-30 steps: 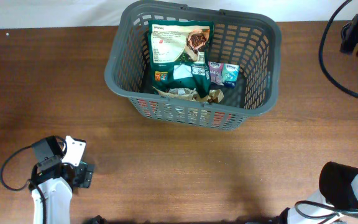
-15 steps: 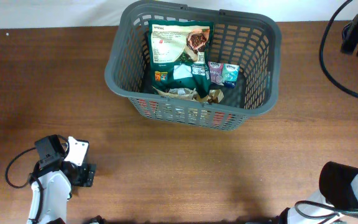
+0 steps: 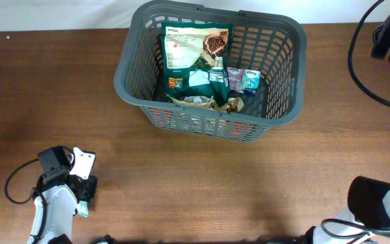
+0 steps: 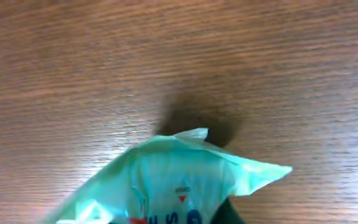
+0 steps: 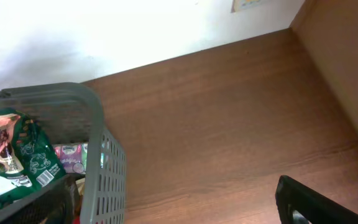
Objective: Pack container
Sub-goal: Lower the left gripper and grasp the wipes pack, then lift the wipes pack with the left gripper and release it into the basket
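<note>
The container (image 3: 131, 81), a big dark grey basket with slotted walls, stands at the far edge of the desk (image 3: 263, 176), a little to the right of the middle, and its far rim reaches the desk's edge. Inside it a large green snack bag (image 3: 195, 51) leans against the far wall. Just beside the bag, toward the right, stand a small purple pack (image 3: 235, 78) and a small teal pack (image 3: 250, 80), touching each other. A crumpled brown pack (image 3: 205, 103) lies at the near wall. My left gripper (image 3: 85, 200) is well apart from the container, near the near left corner of the desk, and its jaws are closed on a mint-green pack (image 4: 179, 186); this pack fills the lower part of my left wrist view, with its shadow on the wood behind it. My right gripper (image 5: 185, 218) is spread wide and holds nothing. Both dark fingers (image 5: 303, 202) of it show, and the container's right corner (image 5: 104, 174) is at the left of that view. My right arm (image 3: 374, 203) is at the near right corner.
</note>
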Action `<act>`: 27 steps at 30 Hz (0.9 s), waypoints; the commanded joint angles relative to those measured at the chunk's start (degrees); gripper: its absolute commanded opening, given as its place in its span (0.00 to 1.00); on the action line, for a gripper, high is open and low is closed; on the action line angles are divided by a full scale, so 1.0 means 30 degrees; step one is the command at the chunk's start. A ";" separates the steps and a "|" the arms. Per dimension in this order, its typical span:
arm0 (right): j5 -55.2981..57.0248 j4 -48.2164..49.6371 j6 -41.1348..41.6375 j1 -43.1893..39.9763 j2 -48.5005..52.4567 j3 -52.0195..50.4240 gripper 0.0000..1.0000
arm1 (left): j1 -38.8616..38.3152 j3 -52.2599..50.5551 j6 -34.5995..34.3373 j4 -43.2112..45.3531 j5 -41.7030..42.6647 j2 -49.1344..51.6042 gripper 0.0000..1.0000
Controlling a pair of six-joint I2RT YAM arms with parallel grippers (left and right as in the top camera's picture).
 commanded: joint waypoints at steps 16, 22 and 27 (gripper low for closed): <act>0.0386 -0.0117 -0.0168 -0.0138 -0.0313 -0.0058 0.99 | 0.0109 0.4648 0.0066 0.0510 -0.1610 -0.0838 0.01; 0.0379 -0.0117 -0.0160 -0.0102 -0.0313 -0.0058 0.99 | 0.0080 0.9690 -0.0109 0.1173 0.1027 -0.0831 0.02; 0.0379 -0.0117 -0.0095 -0.0102 -0.0313 -0.0058 0.99 | -0.0685 1.2677 -0.2550 0.3912 0.2951 -0.0831 0.02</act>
